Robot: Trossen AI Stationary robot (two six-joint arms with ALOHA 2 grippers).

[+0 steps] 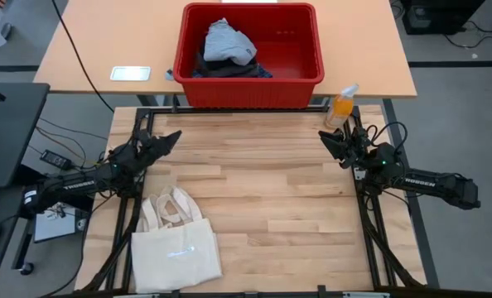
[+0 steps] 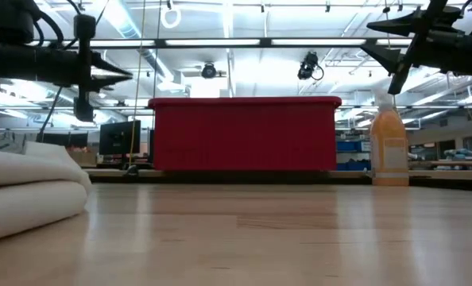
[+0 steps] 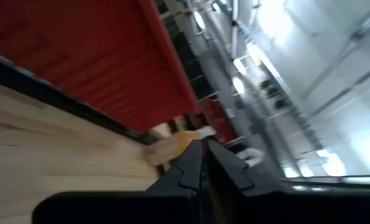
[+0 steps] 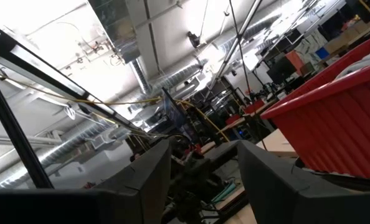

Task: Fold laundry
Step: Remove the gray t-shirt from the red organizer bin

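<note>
Pale wood planks form the bench (image 1: 262, 199), with a second tan table (image 1: 105, 41) behind it at the far side. On that far table sits a red ribbed plastic bin (image 1: 300, 50), and the laundry lies inside it: a crumpled light grey top (image 1: 228, 41) resting on dark charcoal pieces (image 1: 229, 71). An orange liquid bottle with a white cap (image 1: 340, 106) stands just right of the bin. A flat cream canvas tote bag with handles (image 1: 176, 244) lies at the bench's near left. The left end effector (image 1: 170, 139) hovers at the far left, clenched and empty. The right end effector (image 1: 327, 137) hovers at the far right, its 2 fingers (image 4: 144, 180) parted, grasping nothing.
</note>
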